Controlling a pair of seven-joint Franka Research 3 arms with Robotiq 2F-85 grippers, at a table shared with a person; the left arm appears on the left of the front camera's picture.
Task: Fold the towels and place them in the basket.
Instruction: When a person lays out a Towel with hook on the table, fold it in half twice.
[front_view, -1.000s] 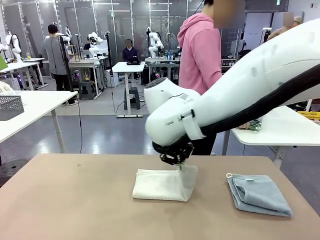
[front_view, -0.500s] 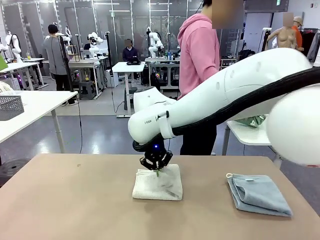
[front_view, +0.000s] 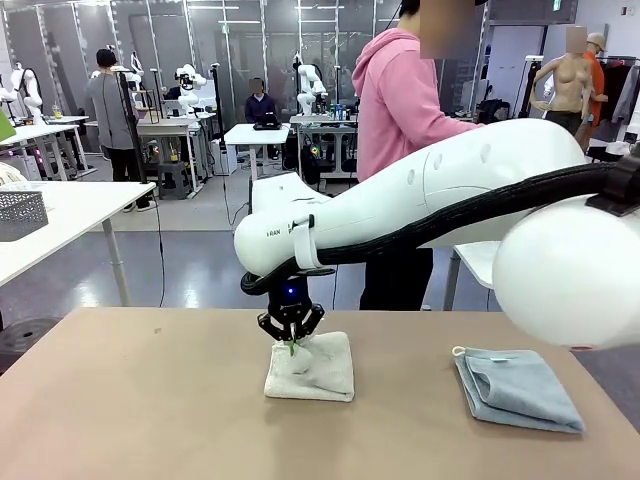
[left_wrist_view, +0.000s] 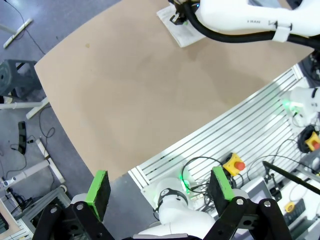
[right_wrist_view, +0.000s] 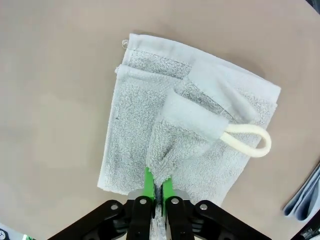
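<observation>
Front view: the right arm's white body crosses from the right edge and covers most of the person's (front_view: 400, 110) lower half; the arm's big joint at lower right is cut off by the frame. The right gripper (front_view: 291, 345) is small and dark at centre, its fingertips lost in the cloth, so jaw spacing is hard to read there. No basket on the counter (front_view: 130, 400); a grey mesh basket (front_view: 22, 212) sits on another table at the left edge, partly cropped.

Right wrist view: the green pads (right_wrist_view: 148, 182) at bottom centre stand close together, pinching a raised fold of the cream towel (right_wrist_view: 190, 130). The pads are in plain view. The towel lies folded just above the gripper, filling the frame's middle, its white loop (right_wrist_view: 247, 140) at right. A sliver of the blue towel (right_wrist_view: 305, 200) is cut off at the lower right edge.

Front view: cream towel sits centre, directly under the gripper; blue towel (front_view: 518, 388) folded at lower right, well apart.

Left wrist view: left gripper (left_wrist_view: 160, 192) at bottom, pads wide apart, holding nothing, hanging off the counter's near edge. Cream towel is tiny at top centre, half hidden by the right arm.
</observation>
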